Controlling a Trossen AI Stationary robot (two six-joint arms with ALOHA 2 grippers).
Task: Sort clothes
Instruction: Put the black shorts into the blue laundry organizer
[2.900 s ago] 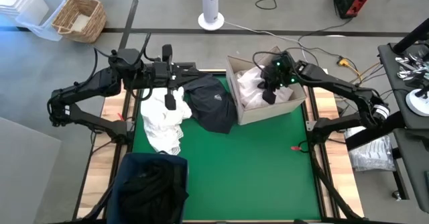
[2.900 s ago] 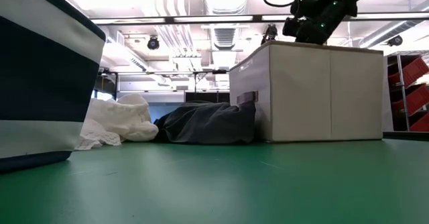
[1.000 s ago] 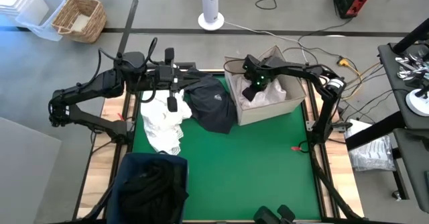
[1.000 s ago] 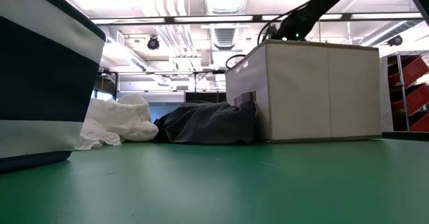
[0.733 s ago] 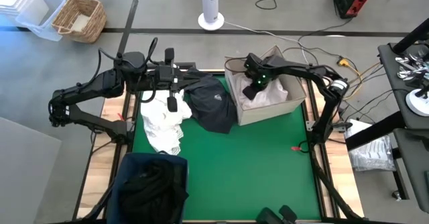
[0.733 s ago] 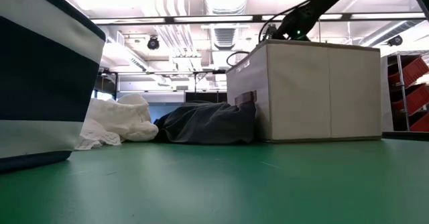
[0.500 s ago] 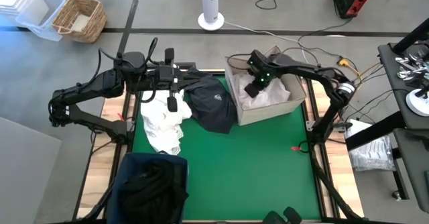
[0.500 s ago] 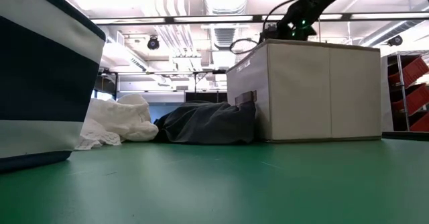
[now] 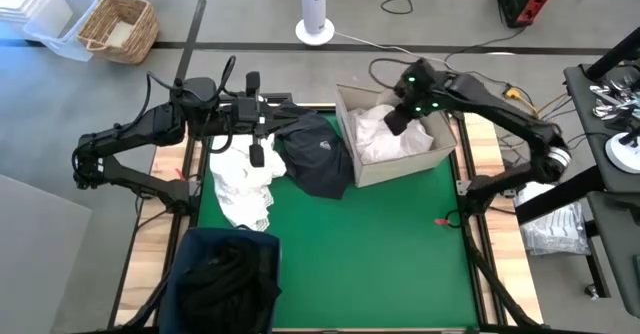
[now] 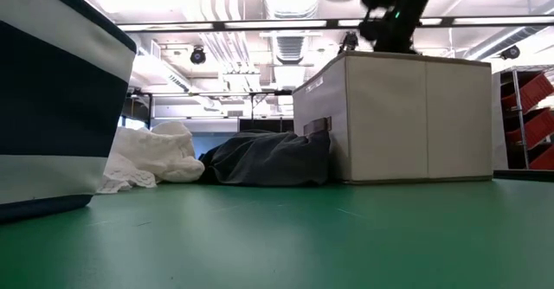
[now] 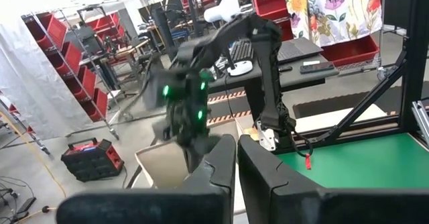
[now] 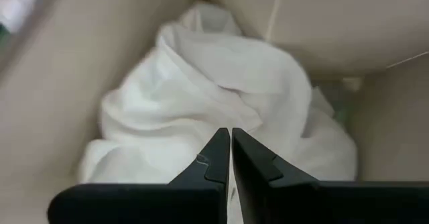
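A white garment (image 9: pixel 243 186) lies crumpled on the green mat's left side, and in the low view this white garment (image 10: pixel 151 155) rests beside a navy garment (image 10: pixel 264 159). The navy garment (image 9: pixel 318 159), with a small logo, lies against the beige box (image 9: pixel 405 168). More white clothes (image 9: pixel 383 140) fill the box. My right gripper (image 9: pixel 397 124) is shut and hangs just above those white clothes (image 12: pixel 221 76), holding nothing. My left gripper (image 9: pixel 255 155) is shut, raised over the white garment on the mat and pointing toward the box.
A navy fabric bin (image 9: pixel 225 279) with dark clothes inside stands at the mat's near left corner and fills the left of the low view (image 10: pixel 52 99). The box (image 10: pixel 398 116) occupies the far right. Bare green mat (image 9: pixel 370 254) spreads across the near right.
My right gripper has risen from the box's left part and moved toward the table's right and far edge; it now hangs inside the box, still shut and holding nothing. The clothes have stayed where they were.
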